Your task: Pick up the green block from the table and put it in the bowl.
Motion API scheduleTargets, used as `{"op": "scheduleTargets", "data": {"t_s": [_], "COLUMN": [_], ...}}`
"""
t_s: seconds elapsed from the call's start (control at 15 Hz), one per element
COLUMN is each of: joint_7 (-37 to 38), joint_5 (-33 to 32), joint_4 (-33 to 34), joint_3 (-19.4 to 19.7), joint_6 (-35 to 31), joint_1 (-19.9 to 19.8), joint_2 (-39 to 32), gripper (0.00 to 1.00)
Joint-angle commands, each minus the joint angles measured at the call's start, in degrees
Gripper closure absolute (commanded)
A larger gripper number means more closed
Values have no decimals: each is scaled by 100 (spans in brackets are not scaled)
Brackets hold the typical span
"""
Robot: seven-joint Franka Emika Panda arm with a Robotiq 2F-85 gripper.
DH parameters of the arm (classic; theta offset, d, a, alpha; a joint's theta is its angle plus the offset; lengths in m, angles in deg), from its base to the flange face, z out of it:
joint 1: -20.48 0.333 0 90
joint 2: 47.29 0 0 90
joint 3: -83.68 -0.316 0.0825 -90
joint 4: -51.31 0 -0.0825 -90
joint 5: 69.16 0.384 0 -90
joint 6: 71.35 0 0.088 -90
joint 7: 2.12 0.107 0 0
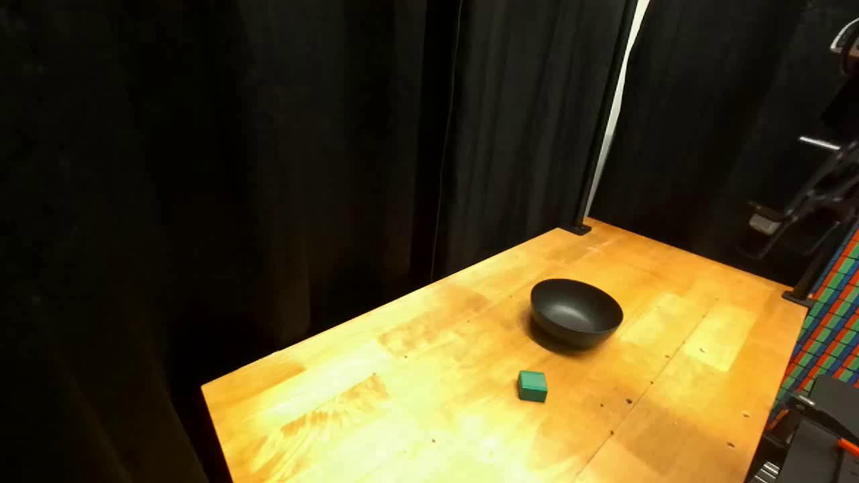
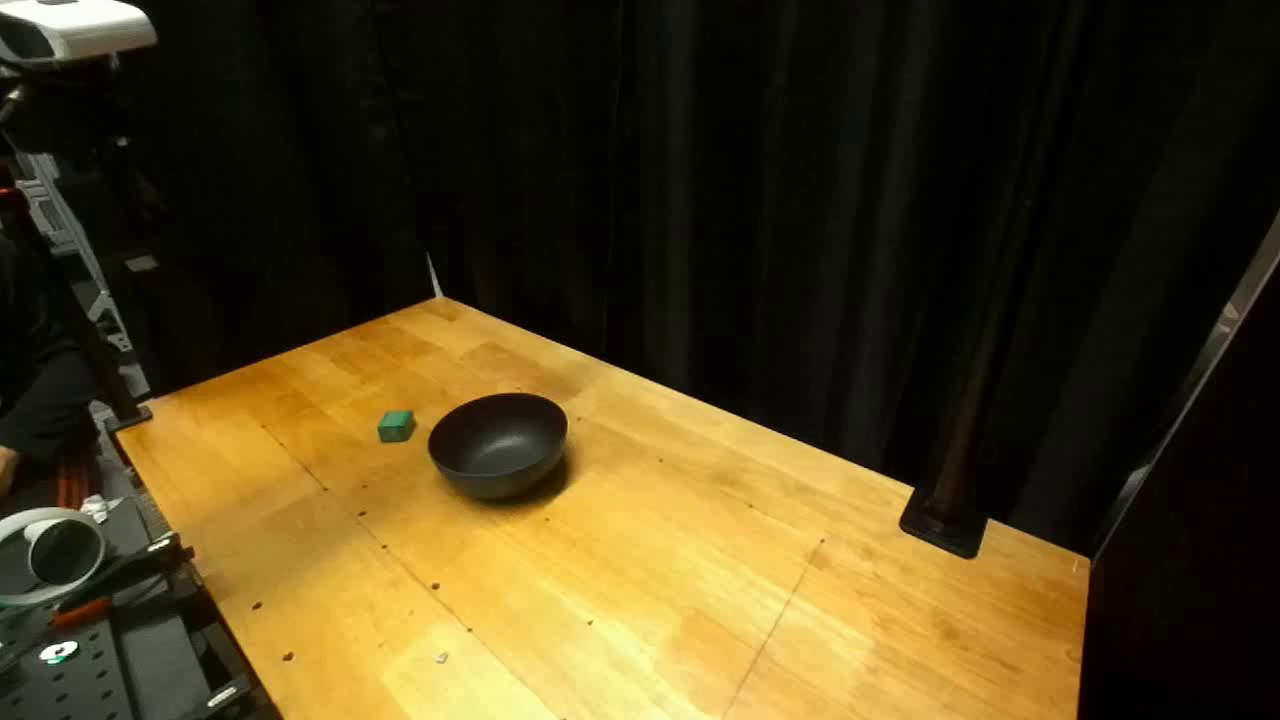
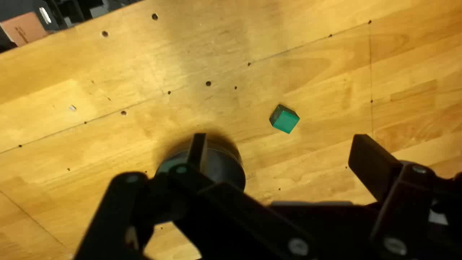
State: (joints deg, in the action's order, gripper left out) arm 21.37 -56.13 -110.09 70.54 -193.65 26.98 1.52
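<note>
The green block (image 1: pixel 532 386) sits on the wooden table (image 1: pixel 429 409), close to the black bowl (image 1: pixel 577 318). In an exterior view, the block (image 2: pixel 396 426) and the bowl (image 2: pixel 500 450) stand apart with a small gap of table between them. In the wrist view, my gripper (image 3: pixel 279 146) is open and empty, its two fingers wide apart above the table. The block (image 3: pixel 285 121) shows beyond and between the fingertips, touching neither. The bowl (image 3: pixel 225 168) is partly hidden behind the left-hand finger. A dark, blurred part of the arm shows at the right edge of an exterior view.
Black curtains (image 1: pixel 335 168) hang behind the table. A black pole foot (image 2: pixel 945 522) stands at the table's edge. Dark equipment with a white roll (image 2: pixel 62 550) lies beside the table. More gear (image 3: pixel 25 29) shows past the table edge in the wrist view.
</note>
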Motion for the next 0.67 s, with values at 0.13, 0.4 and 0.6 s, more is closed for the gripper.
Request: {"op": "scheduleTargets", "data": {"t_s": [0.13,0.4,0.6], "joint_7": [-8,-7,275], "joint_5": [2,1,-6], "joint_4": [-121,-119,33], "joint_3": [-5,-4,-280], "joint_6": [67,67,-394], "joint_1": [-14,-13,-96], "joint_2": [-52,-85,-497], "gripper": [0,0,0]}}
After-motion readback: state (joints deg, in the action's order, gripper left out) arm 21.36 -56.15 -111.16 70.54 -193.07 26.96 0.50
